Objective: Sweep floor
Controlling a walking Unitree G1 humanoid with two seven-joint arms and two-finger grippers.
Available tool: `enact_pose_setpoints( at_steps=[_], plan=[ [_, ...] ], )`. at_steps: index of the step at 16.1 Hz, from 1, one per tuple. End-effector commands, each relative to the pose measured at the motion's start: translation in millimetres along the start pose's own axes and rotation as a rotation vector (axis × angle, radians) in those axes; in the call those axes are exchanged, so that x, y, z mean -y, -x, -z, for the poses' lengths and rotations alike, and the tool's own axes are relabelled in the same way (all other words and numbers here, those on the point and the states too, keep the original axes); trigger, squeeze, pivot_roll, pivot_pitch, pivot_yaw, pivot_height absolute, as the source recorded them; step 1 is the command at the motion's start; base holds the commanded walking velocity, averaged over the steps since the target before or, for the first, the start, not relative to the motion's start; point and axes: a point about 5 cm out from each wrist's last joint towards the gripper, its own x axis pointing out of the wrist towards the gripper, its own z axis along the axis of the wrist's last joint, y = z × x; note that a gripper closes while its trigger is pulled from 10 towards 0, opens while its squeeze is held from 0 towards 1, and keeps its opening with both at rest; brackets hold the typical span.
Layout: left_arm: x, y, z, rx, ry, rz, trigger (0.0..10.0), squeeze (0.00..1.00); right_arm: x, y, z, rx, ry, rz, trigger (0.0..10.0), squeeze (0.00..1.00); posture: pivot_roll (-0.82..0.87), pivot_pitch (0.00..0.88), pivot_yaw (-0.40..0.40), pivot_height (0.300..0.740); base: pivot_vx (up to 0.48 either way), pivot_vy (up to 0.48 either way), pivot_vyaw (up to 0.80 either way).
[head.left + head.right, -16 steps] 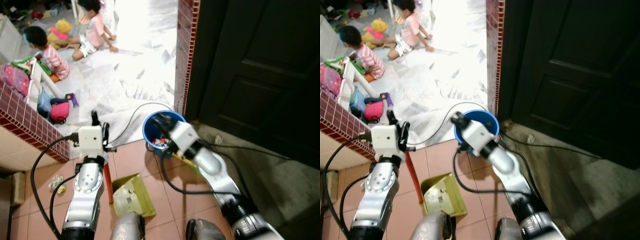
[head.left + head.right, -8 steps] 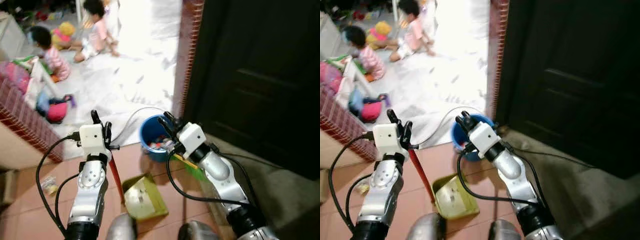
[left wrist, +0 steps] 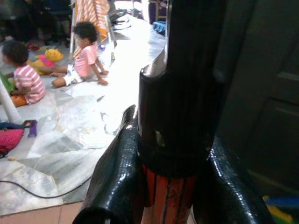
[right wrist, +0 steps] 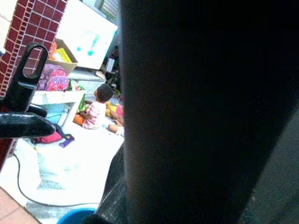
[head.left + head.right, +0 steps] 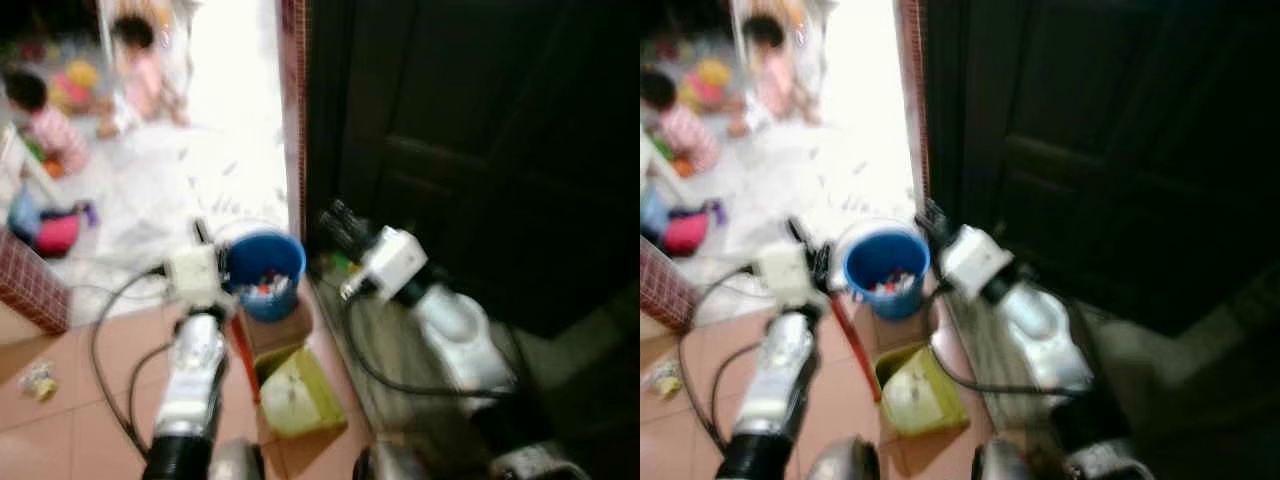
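Note:
Both eye views are blurred. My left gripper is shut on the red handle with a black cap. That handle runs down to a yellow-green dustpan on the terracotta tiles. In the left eye view the left gripper stands just left of a blue bucket holding scraps. My right gripper is raised to the right of the bucket, close to the dark door. In the right wrist view a thick dark handle rises close before the camera, gripped low down.
Two children sit with toys on the bright marble floor beyond the doorway. A red brick wall end stands at the left, with a bit of litter on the tiles. Black cables trail around both arms.
The whole picture has swung right and blurred, so the camera has turned toward the door. The right gripper has lifted from over the bucket to its right. The left still holds the dustpan handle.

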Motion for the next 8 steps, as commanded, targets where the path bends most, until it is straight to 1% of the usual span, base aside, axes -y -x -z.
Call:
enact_pose_setpoints(
  at_steps=[1,4,8],
  plan=[
    [-8.4,-3.5,-10.6,0.058,-0.005,-0.028,10.0,0.00,4.2,-7.5,-13.9,0.069,0.051,-0.013,10.0,0.00,-0.02,0.000,0.014,0.740,0.000,0.000,0.00],
    [-12.2,-5.3,-11.8,0.072,-0.010,-0.033,10.0,0.00,4.3,-7.7,-13.3,0.063,0.051,-0.014,10.0,0.00,-0.02,0.000,0.016,0.740,0.000,0.000,0.00],
    [-13.5,-6.4,-12.0,0.074,-0.016,-0.028,10.0,0.00,3.2,-9.4,-13.4,0.067,0.051,-0.013,10.0,0.00,-0.01,0.000,0.019,0.740,0.295,0.370,0.00]
  ],
)
